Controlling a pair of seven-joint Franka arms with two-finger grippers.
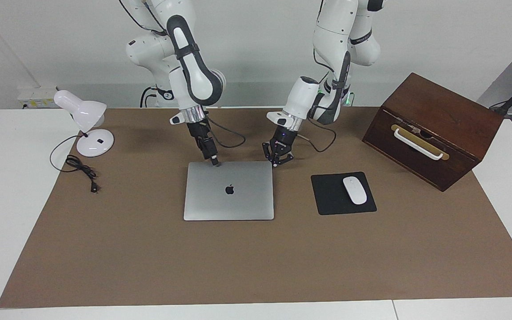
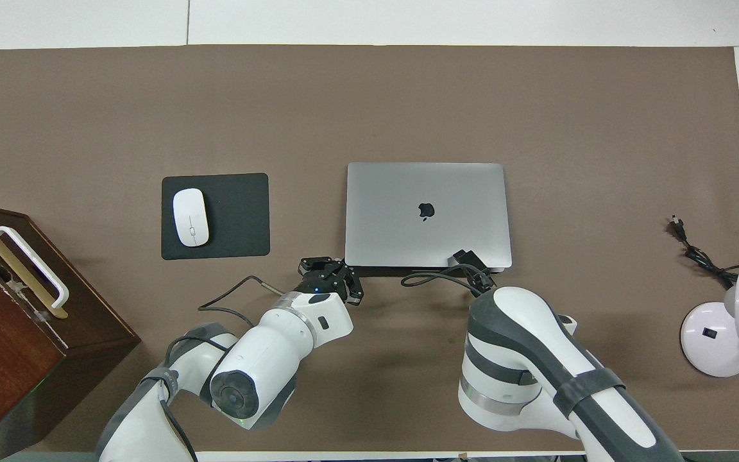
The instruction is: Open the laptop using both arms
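Two arms reach down to the edge of the laptop [image 1: 228, 190] that lies nearest the robots, and we see its lid flat and closed, the dark logo facing up. The laptop sits on the brown mat [image 1: 149, 258], about midway between the two ends of the table.

We see the left gripper [image 1: 275, 164] low at the laptop's corner toward the left arm's end, right at that edge. Its fingertips are drawn together with nothing between them, while the outer links splay out to the sides. Whether the tips touch the laptop or the mat just beside it, we cannot tell. In the overhead view the left gripper [image 2: 346, 272] shows at the same corner.

The right gripper [image 1: 214, 162] points steeply down toward the lid close to the near edge, toward the right arm's end. Its tip stays clear of the lid. We cannot tell whether its fingers are open or closed. From overhead the right gripper [image 2: 464, 258] lies over that same strip of the lid.

Beside the laptop, toward the left arm's end, we find a black mouse pad [image 1: 327, 198] with a white mouse [image 1: 354, 190] on it. Near that end of the table stands a wooden box [image 1: 434, 129] with a white handle. At the right arm's end stands a white desk lamp [image 1: 88, 124], its black cord [image 1: 80, 168] lying loose on the mat.
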